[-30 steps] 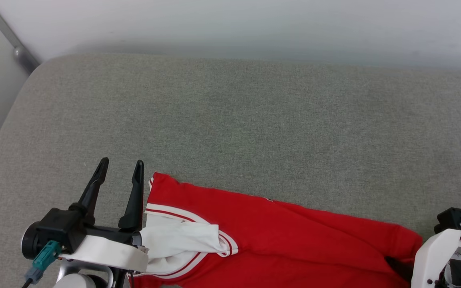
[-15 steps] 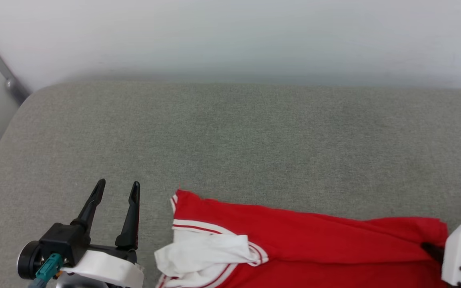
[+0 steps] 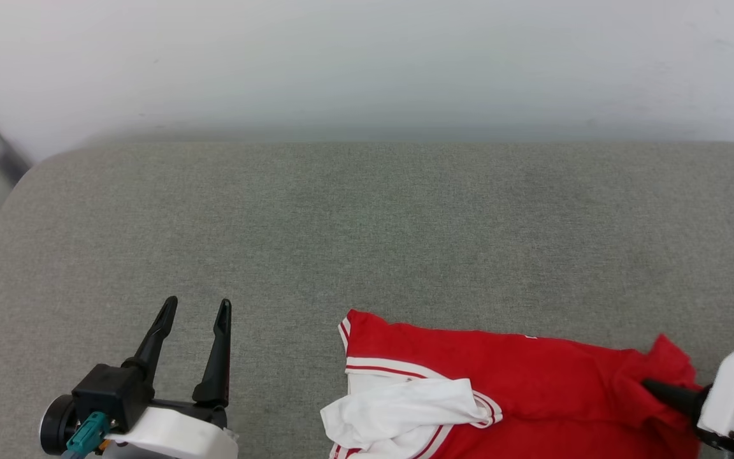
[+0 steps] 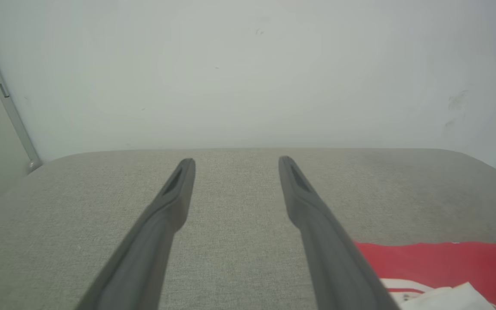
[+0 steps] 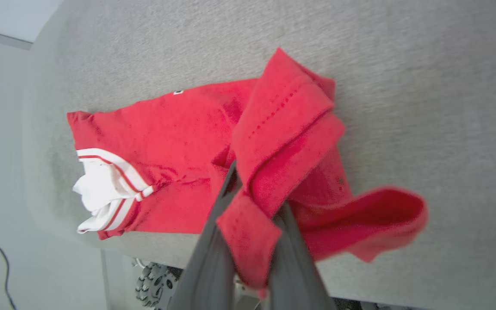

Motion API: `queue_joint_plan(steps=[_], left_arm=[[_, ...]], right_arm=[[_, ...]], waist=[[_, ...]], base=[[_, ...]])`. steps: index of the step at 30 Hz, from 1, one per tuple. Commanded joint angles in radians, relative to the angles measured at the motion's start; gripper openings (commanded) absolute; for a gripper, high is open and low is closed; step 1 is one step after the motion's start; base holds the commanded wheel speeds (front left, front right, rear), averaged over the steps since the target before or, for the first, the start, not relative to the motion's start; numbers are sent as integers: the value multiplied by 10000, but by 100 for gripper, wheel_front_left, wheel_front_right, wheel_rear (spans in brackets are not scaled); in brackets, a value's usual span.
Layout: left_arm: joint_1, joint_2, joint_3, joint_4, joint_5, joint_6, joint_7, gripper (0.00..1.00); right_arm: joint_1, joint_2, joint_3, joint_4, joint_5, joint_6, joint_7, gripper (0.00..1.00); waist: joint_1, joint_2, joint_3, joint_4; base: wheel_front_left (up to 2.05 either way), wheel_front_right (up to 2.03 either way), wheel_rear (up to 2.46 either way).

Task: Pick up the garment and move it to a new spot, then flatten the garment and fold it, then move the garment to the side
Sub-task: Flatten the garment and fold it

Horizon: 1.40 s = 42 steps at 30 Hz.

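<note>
We found the shirt lying on the grey cushion, along its near edge and toward our right side. The red body was spread fairly flat. Its white sleeve, edged with red and white stripes, lay crumpled on top at the shirt's left end.

Our right gripper was clamped on the shirt's right end. The two dark fingers were pinched together with red cloth between them. In the right wrist view a hemmed fold draped over those fingers, and the cloth around it was bunched and raised off the cushion.

Our left gripper hung over bare cushion, well left of the shirt, its fingers spread wide and gripping nothing. A pale wall rose behind the cushion.
</note>
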Motion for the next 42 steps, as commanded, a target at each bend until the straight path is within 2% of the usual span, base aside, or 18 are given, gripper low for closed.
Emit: queue_joint_plan(steps=[1,4,7,15,20,21,22,23,29,34,38,42], left_arm=[[-60,-19,-31,30,-3,-23,-12,100],[-176,-50,-103,75,-7,-86,32,100],[-280,-84,-215,131,22,-180,61,100],[-625,-231,-544,397,20,-426,211,100],[-742,-320,-696,597,-27,-548,207,100],[-751,-339,-712,631,-40,-566,199,100],[-765,-355,-721,668,-43,-584,185,100],[-776,-378,-724,704,-55,-592,171,100],[-702,-445,-687,858,-115,-598,78,100],[-554,-463,-644,960,-147,-548,13,100],[-458,-425,-589,994,-193,-472,-16,100],[-332,-391,-520,1024,-246,-403,-39,100]], right_arm=[[-198,44,47,-58,296,-4,123,0],[-260,382,523,124,1348,-4,377,0],[-277,450,1387,652,2666,-4,52,0],[-652,428,4859,2314,5239,-4,-2431,0],[-1083,420,6716,2967,6025,-3,-4094,0],[-1171,419,7032,3129,5965,-3,-4363,24],[-1266,418,7276,3301,5887,-4,-4626,85],[-1367,416,7470,3444,5810,-3,-4862,100],[-1891,237,8244,3728,5094,-3,-5756,100],[-2095,-764,8602,3024,3692,-4,-6476,100],[-1837,-1684,7975,2687,1383,-4,-7546,100],[-1120,-2053,6407,2208,-704,-4,-8335,100]], waist=[[-1,-1,-3,14],[-1,-1,-15,88],[-1,-1,-20,220],[-1,-1,-67,696],[-1,-1,-127,984],[-1,-1,-134,1030],[-1,-1,-136,1065],[-1,-1,-136,1101],[-1,-1,-132,1103],[-1,-1,-259,896],[-1,-1,-389,643],[-1,-1,-525,411]], base=[[0,0,0],[0,0,0],[0,0,0],[0,0,0],[0,0,0],[0,0,0],[0,0,0],[0,0,0],[0,0,0],[0,0,0],[0,0,0],[0,0,0]])
